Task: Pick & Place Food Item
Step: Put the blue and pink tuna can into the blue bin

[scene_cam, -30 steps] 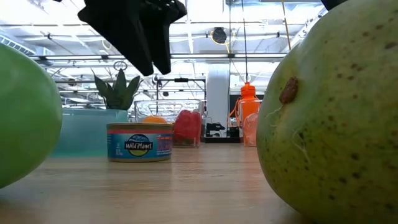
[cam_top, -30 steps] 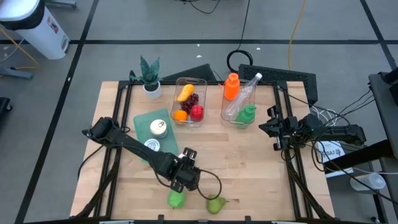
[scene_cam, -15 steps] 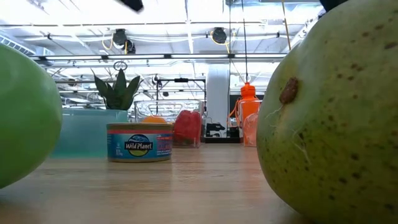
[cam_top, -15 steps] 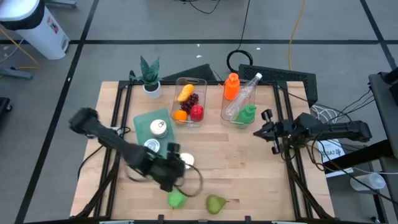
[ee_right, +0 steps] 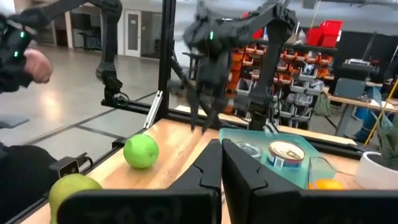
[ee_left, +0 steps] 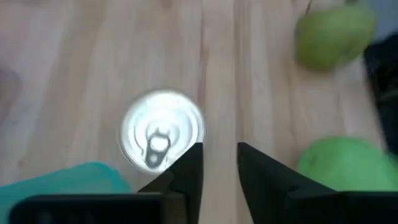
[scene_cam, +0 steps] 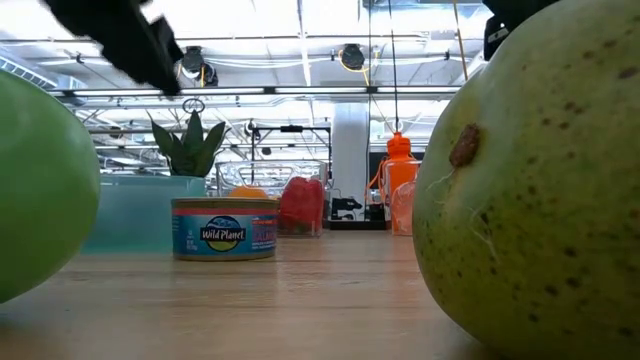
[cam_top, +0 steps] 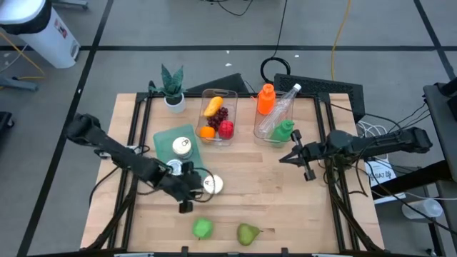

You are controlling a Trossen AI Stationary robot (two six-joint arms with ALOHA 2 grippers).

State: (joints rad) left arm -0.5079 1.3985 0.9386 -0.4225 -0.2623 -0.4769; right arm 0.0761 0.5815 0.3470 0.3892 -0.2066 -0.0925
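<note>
The left gripper (cam_top: 187, 191), fingers narrowly apart and empty above the desk (cam_top: 285, 200) beside the can (cam_top: 212, 185), would have to spread wider to fit over it.

Two dark jointed arms trail black cables and carry tapered black fingers (ee_left: 186, 177).

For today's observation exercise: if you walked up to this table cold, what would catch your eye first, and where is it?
Probably the two green fruits at the table's near edge: a green apple and a pear beside it, filling the low view. Next, the left gripper hanging empty just behind them, beside a tin can on the wood. At the back, a clear tub of colourful fruit stands out.
</note>
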